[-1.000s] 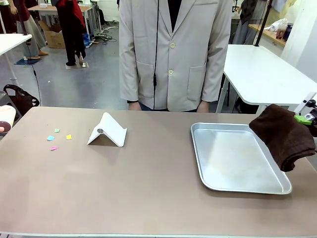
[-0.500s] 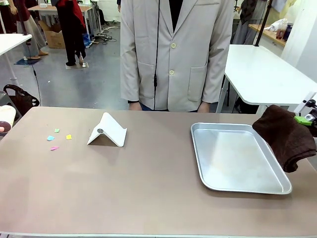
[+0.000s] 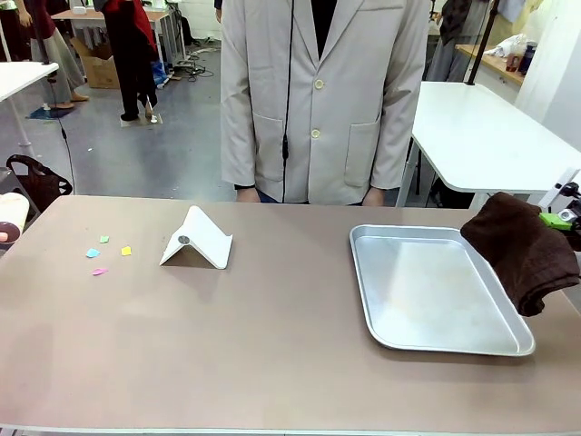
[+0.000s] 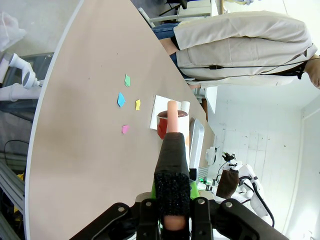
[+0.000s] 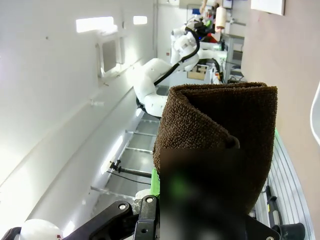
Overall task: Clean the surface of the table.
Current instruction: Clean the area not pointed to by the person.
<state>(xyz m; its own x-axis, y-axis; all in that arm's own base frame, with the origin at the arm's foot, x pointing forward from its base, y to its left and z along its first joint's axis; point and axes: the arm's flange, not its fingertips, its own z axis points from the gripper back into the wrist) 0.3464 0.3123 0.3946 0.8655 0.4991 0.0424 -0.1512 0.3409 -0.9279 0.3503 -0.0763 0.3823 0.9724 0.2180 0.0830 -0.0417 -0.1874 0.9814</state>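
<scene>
Table (image 3: 272, 354) spans the foreground; front view: right gripper (image 3: 557, 219), half cut off at the right edge, clamps brown cloth (image 3: 522, 259); left wrist view: left gripper (image 4: 172, 196) pinches black-sleeved pink handle (image 4: 172, 155), whose far end is unclear.

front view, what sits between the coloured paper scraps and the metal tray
In the front view, a white folded stand sits on the table between the paper scraps and the metal tray; the rest of that stretch is bare.
</scene>
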